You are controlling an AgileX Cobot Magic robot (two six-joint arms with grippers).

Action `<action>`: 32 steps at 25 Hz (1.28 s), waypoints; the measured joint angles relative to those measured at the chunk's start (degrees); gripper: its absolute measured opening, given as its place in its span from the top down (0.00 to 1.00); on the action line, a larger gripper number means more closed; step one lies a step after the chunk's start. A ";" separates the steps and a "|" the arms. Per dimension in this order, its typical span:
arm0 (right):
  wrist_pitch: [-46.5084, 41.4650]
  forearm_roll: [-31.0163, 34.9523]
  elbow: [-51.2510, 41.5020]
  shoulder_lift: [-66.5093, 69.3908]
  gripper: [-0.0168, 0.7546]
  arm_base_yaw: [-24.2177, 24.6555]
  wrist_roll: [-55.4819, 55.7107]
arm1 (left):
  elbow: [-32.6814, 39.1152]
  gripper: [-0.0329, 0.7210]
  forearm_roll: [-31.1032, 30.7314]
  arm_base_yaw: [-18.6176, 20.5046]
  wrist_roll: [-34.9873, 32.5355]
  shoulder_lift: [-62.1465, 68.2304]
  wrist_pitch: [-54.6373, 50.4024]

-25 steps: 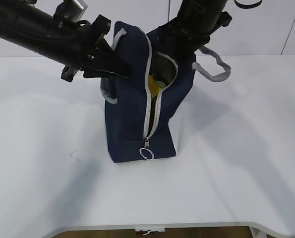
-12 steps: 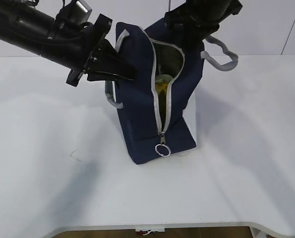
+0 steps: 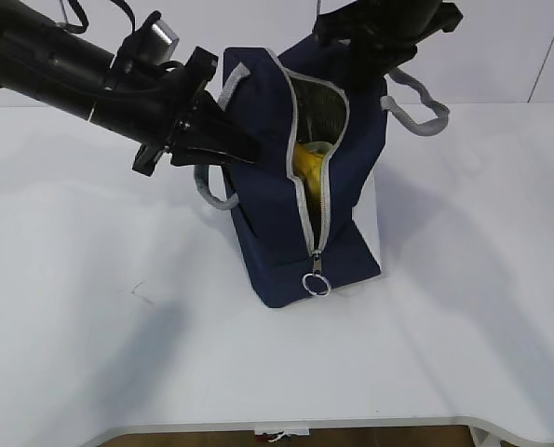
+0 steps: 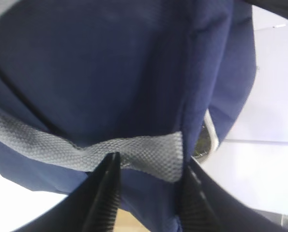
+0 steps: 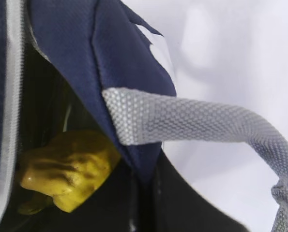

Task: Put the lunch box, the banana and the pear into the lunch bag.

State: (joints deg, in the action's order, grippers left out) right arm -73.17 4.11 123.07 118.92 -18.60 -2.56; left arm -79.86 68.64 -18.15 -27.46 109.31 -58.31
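While half unzipped, navy lunch bag stands tilted, yellow fruit showing inside.

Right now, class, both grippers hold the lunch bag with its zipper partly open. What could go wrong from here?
1. The lunch bag stands tilted on the table, held up by the left gripper and the right gripper. If one lets go, it may topple.
2. Yellow fruit sits high in the open zipper gap; a jolt might spill it.
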 joint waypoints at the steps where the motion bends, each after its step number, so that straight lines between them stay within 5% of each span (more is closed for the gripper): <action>1: 0.00 0.21 0.00 0.00 0.93 0.00 0.14 | 0.00 0.90 0.00 0.00 0.00 0.00 0.16; 3: 0.22 0.58 0.14 0.00 0.83 0.19 0.33 | 0.00 0.81 0.03 0.00 0.00 0.00 0.14; 8: 0.74 1.17 0.24 -0.36 0.37 0.23 1.23 | -0.12 0.57 0.13 0.00 0.00 0.00 -0.16; 10: 0.84 1.74 0.24 -0.64 0.30 0.23 1.30 | -0.34 0.54 0.16 0.34 0.00 0.00 -1.90; 17: 0.86 4.34 0.24 -4.30 0.26 0.26 1.44 | -5.82 0.53 -1.45 2.17 0.72 0.00 -9.40; 32: 0.97 7.14 -10.82 -17.38 0.26 0.26 1.57 | -8.75 0.53 -35.19 1.76 15.35 -8.65 -11.17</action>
State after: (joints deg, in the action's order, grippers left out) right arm -72.21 11.26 112.25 101.54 -18.34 -0.99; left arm -88.60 33.46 -16.40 -12.11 100.66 -69.48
